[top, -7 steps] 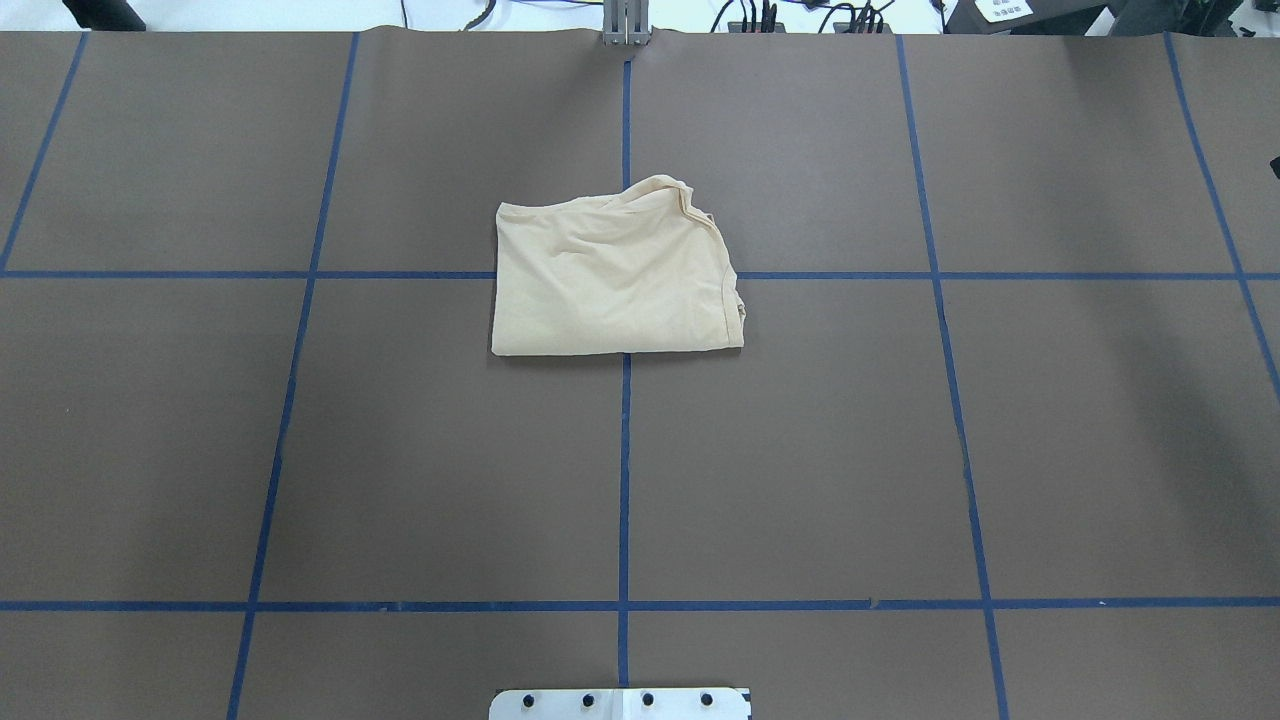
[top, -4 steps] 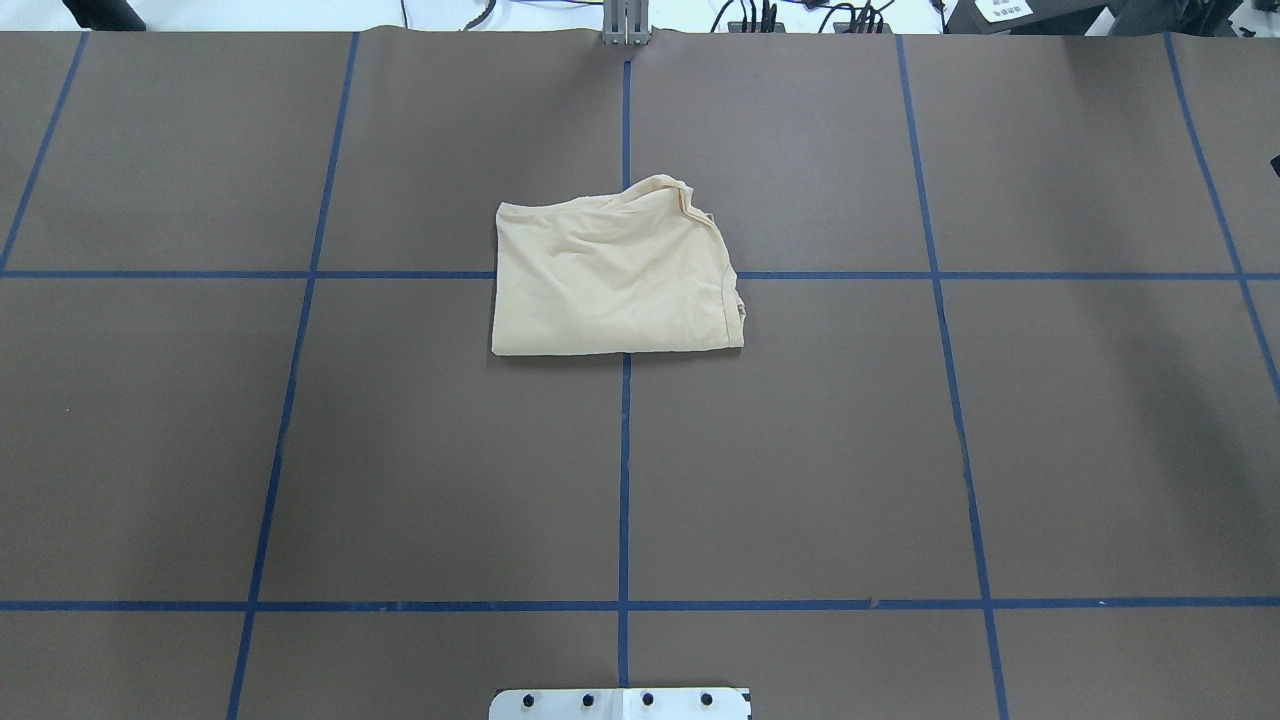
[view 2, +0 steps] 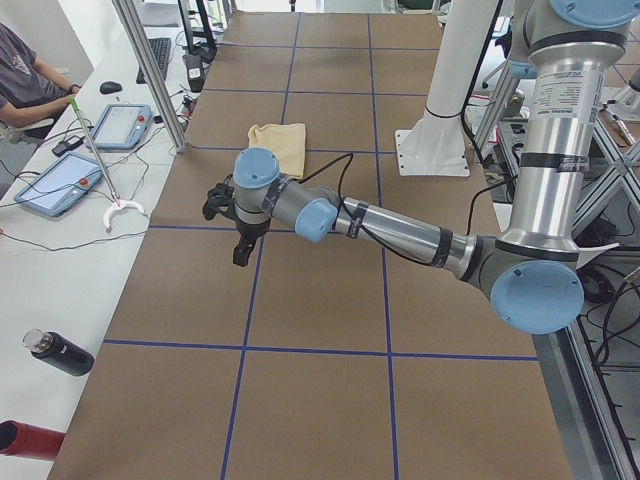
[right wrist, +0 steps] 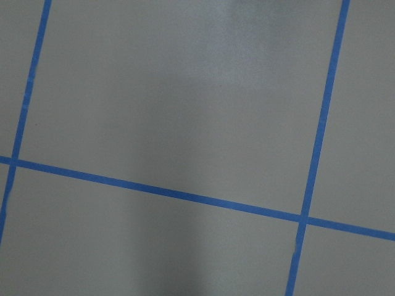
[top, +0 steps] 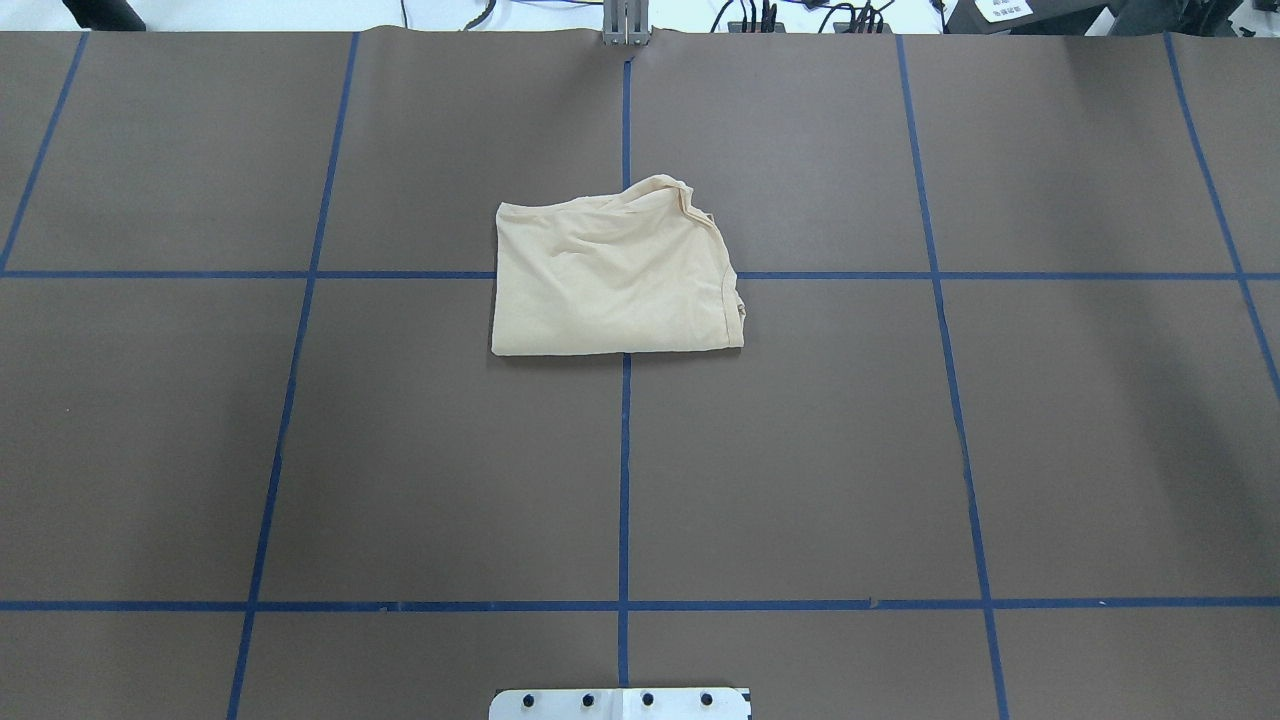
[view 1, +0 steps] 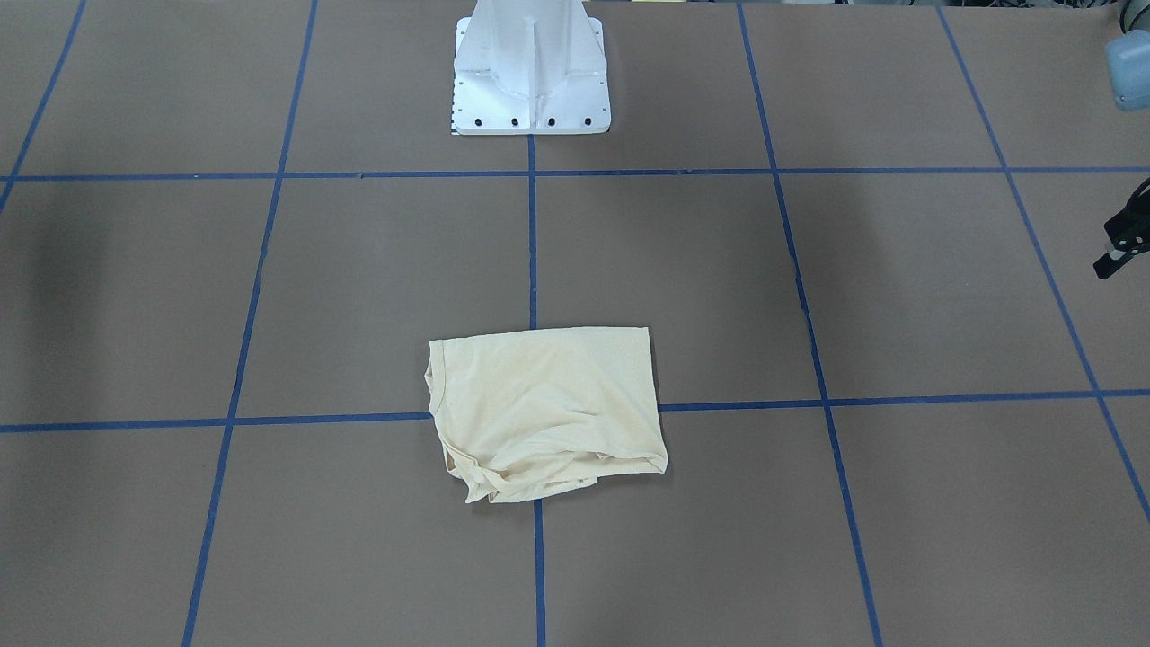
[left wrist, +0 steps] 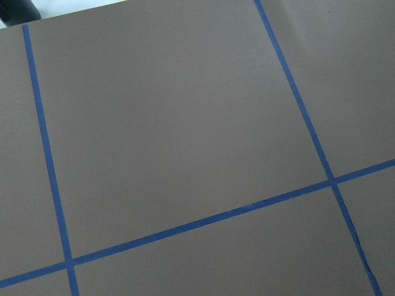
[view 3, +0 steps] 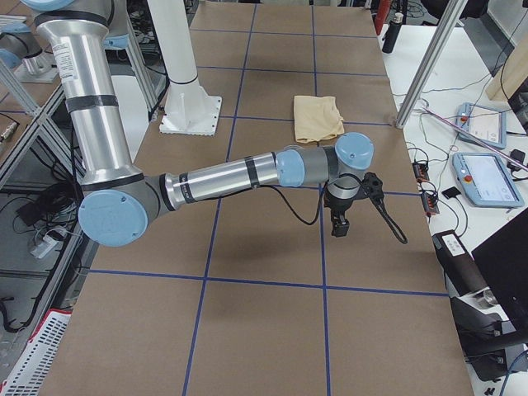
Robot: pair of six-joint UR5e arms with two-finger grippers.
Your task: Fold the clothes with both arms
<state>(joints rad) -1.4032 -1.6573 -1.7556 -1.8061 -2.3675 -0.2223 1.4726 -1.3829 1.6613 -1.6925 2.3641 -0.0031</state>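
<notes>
The pale cream-yellow shirt (top: 612, 285) lies folded into a rough rectangle at the table's centre, with the neck edge on its right side; no print shows. It also shows in the front view (view 1: 544, 409) and both side views (view 2: 278, 145) (view 3: 318, 117). My left gripper (view 2: 241, 255) hangs over the table far to the left of the shirt; only its black edge shows in the front view (view 1: 1114, 256). My right gripper (view 3: 338, 229) hangs far to the shirt's right. I cannot tell whether either is open or shut. Both wrist views show only bare table.
The brown table (top: 800, 450) carries a blue tape grid. The white pedestal base (view 1: 530, 90) stands at the robot's side. Beside the table's ends are tablets (view 2: 60, 185) (view 3: 487, 177), bottles (view 2: 60, 355) and a seated operator (view 2: 25, 80).
A small dark sliver at the right edge of the overhead view has gone out of view. The shirt has not moved.
</notes>
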